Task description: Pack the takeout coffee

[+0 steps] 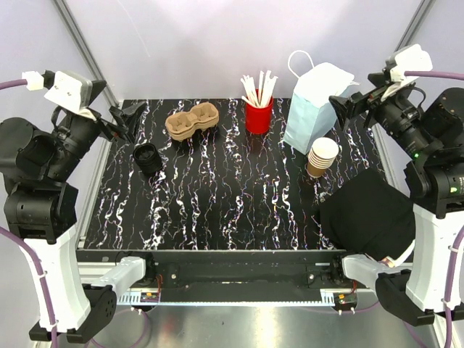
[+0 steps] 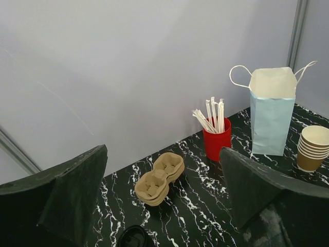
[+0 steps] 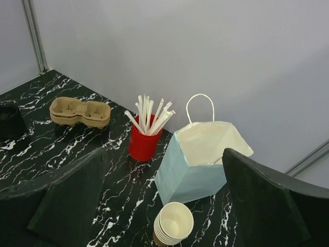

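Observation:
No single tan-brown paper cup stands apart; I see only a nested stack of brown cups [image 1: 321,157] in front of the pale blue paper bag [image 1: 315,109]. The bag stands open-mouthed at the back right. My left gripper [image 1: 123,119] is open and empty, raised over the table's back left corner. My right gripper [image 1: 346,109] is open and empty, raised beside the bag's right side. In the right wrist view the bag [image 3: 198,164] and the cup stack [image 3: 174,224] lie between my open fingers [image 3: 67,200]. In the left wrist view the bag [image 2: 271,113] is far right.
A red cup of white sticks [image 1: 259,112] stands at the back centre. A brown cardboard cup carrier [image 1: 192,122] lies to its left. A stack of black lids [image 1: 147,158] sits at the left. A black cloth [image 1: 366,214] lies at the front right.

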Action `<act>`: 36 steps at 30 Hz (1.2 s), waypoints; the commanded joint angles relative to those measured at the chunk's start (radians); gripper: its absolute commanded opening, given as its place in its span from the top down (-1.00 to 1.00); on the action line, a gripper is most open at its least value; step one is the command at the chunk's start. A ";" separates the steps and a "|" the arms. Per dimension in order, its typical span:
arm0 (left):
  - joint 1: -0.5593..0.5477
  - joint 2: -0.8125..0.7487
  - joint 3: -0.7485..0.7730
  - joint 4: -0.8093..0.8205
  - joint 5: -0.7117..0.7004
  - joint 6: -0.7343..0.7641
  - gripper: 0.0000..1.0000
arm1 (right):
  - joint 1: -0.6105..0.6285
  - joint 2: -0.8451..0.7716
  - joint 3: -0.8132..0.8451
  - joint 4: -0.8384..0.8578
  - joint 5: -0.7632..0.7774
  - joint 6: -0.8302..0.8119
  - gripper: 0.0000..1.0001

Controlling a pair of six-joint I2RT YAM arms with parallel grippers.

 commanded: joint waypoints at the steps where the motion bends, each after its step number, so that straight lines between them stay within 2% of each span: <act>1: 0.003 -0.005 -0.027 0.043 -0.017 -0.019 -0.98 | -0.002 -0.045 -0.045 0.087 0.049 0.015 -0.99; 13: 0.003 -0.019 -0.057 0.056 0.015 -0.010 -0.98 | -0.002 -0.076 -0.117 0.112 0.001 -0.039 -0.99; 27: 0.005 -0.034 -0.061 0.044 -0.017 0.005 -0.98 | -0.002 -0.023 -0.088 0.110 -0.085 -0.032 -0.99; 31: 0.003 -0.044 -0.124 0.062 -0.009 0.024 -0.98 | -0.002 -0.022 -0.134 0.135 -0.095 -0.043 -0.99; 36: 0.005 -0.051 -0.283 0.111 0.018 0.042 -0.98 | -0.002 -0.042 -0.227 0.190 -0.120 -0.023 -0.99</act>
